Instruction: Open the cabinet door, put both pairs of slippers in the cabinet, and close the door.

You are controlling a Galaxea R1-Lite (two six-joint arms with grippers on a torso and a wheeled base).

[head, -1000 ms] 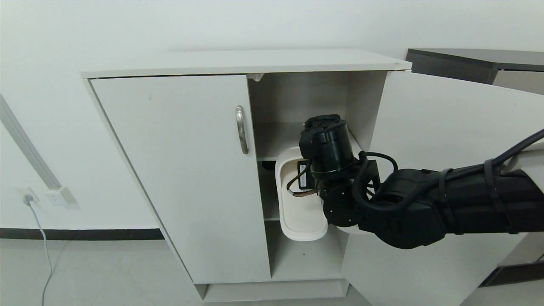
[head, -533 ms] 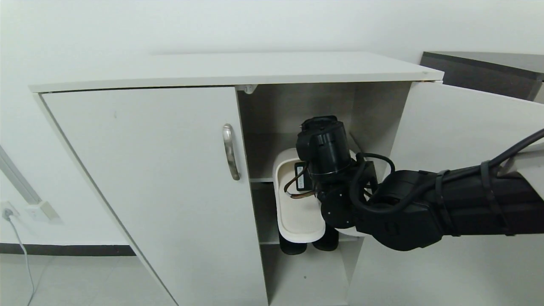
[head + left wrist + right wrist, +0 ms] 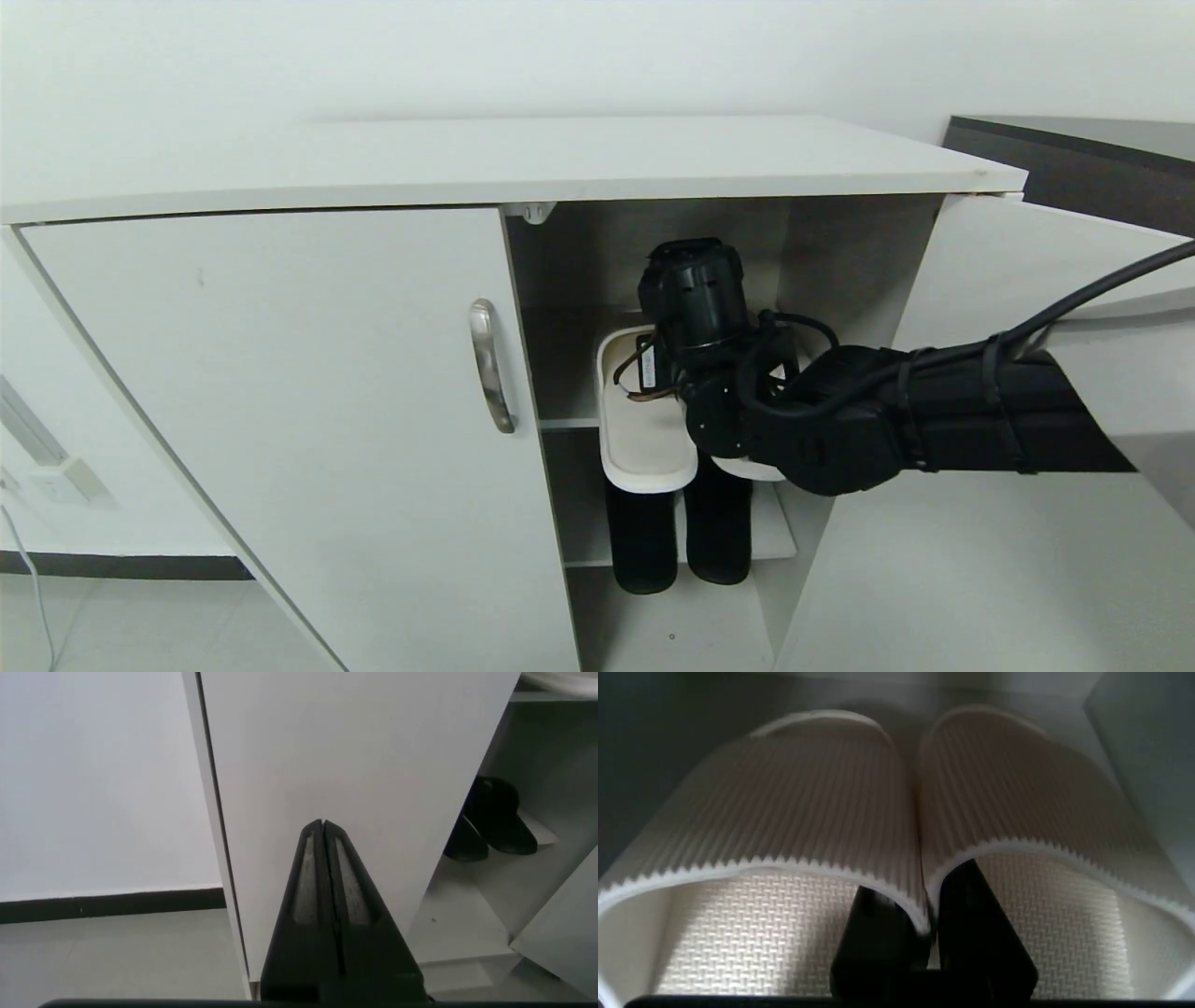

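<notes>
My right pincer (image 3: 920,910) is clamped on the white slippers (image 3: 644,439). Its two fingers (image 3: 878,943) pinch the inner edges of both straps together, so the pair hangs side by side from my grip. The pair's toes point into the open right half of the cabinet (image 3: 523,163), above the upper shelf (image 3: 565,423), and the heels stick out past that shelf's front edge. I cannot tell whether the soles touch the shelf.

Below them the black slippers (image 3: 677,532) lie side by side on the lower shelf (image 3: 583,560), heels jutting over its front edge. The right door (image 3: 980,560) stands swung open beside my right arm. The left door (image 3: 280,420) is shut, its metal handle (image 3: 490,364) upright near the inner edge.

My left pincer (image 3: 322,835) has its fingers pressed together, holding nothing. It points at the lower face of the shut left door, apart from it.
</notes>
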